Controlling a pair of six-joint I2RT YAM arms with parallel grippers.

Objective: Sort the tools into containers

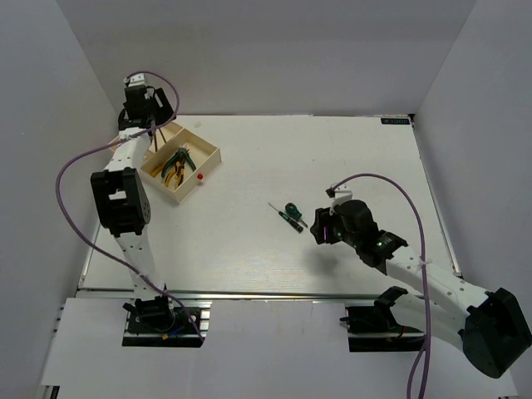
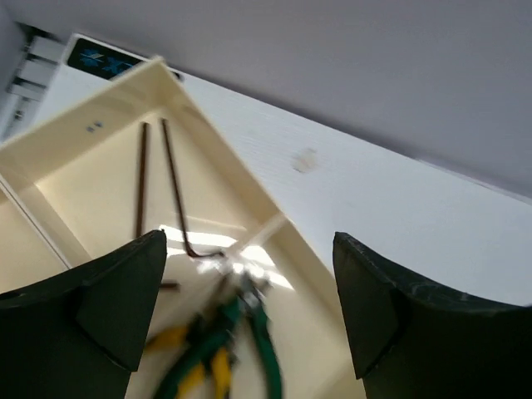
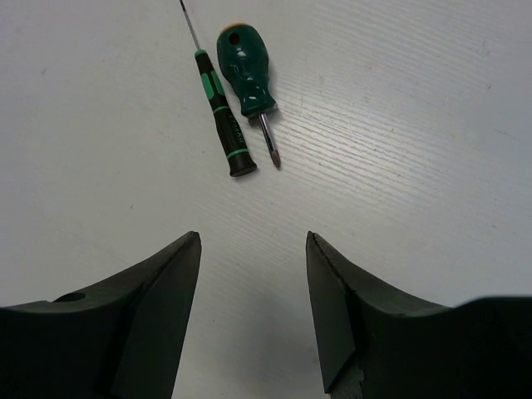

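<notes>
right wrist view is showing the right end effector (image 3: 253,307) hanging with its fingers spread and gripping nothing, just short of two tools lying side by side on the white surface (image 3: 416,166): a thin screwdriver (image 3: 220,120) and a stubby screwdriver (image 3: 245,66) with a green handle. both are sitting well apart from the cream tray (image 1: 208,143), off to its right. inside the tray the pliers (image 1: 174,166) are lying in one compartment and the hex keys (image 2: 170,179) in a neighbouring one. a tiny red knob (image 1: 201,177) is sitting just beside the tray's outer wall. the left end effector (image 2: 249,316) is hovering over the tray, also spread and empty. the step in hand is looking like the reach for a screwdriver — the next move is calling for lowering the right fingers astride one handle without nudging its neighbour, since the two are lying almost touching.
</notes>
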